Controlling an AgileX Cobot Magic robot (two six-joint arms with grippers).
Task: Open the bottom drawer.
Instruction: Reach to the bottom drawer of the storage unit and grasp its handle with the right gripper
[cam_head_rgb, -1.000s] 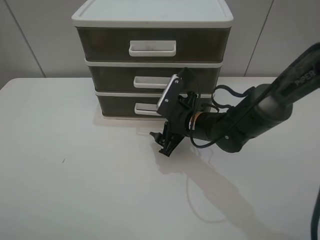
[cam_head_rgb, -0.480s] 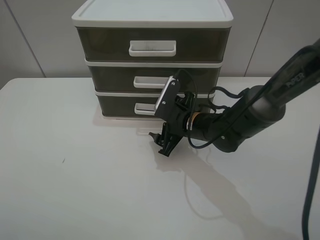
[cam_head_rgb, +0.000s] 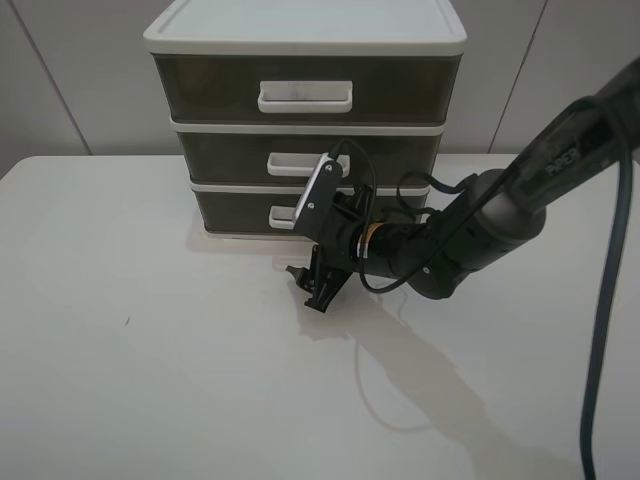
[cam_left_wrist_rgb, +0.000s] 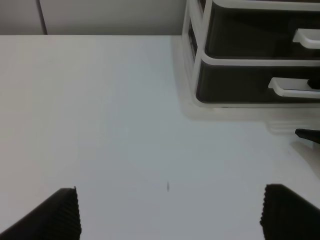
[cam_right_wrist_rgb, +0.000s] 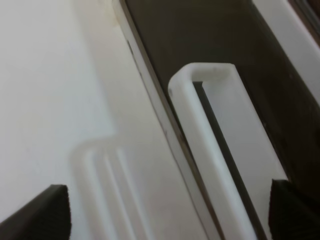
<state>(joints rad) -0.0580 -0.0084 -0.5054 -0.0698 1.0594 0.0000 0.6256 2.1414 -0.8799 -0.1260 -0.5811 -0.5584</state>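
From the high camera, the translucent smoky-brown plastic bottom drawer (cam_head_rgb: 235, 211) sits shut as the lowest tier of the white-framed three-tier drawer unit (cam_head_rgb: 305, 35), at the back of the flat white table (cam_head_rgb: 150, 350). Its white rectangular loop handle (cam_head_rgb: 283, 216) is half hidden behind the right arm's wrist. The black right gripper (cam_head_rgb: 306, 288) hangs just in front of and below that handle, its jaws spread and angled down toward the table, with nothing between them. The handle therefore lies up and back from the fingertips, toward the unit, and its long axis runs level across the drawer face. No left arm shows in this view. In the left wrist view, the left gripper (cam_left_wrist_rgb: 175, 215) is wide open and empty above bare table, well apart from the bottom drawer (cam_left_wrist_rgb: 235, 85). The right arm looks by far the nearer one for the pull. In the right wrist view, the handle (cam_right_wrist_rgb: 215, 135) fills the frame close ahead, with both spread fingertips (cam_right_wrist_rgb: 42, 212) short of it. The jaws likely need to rise and square up to the loop before they can hook it.
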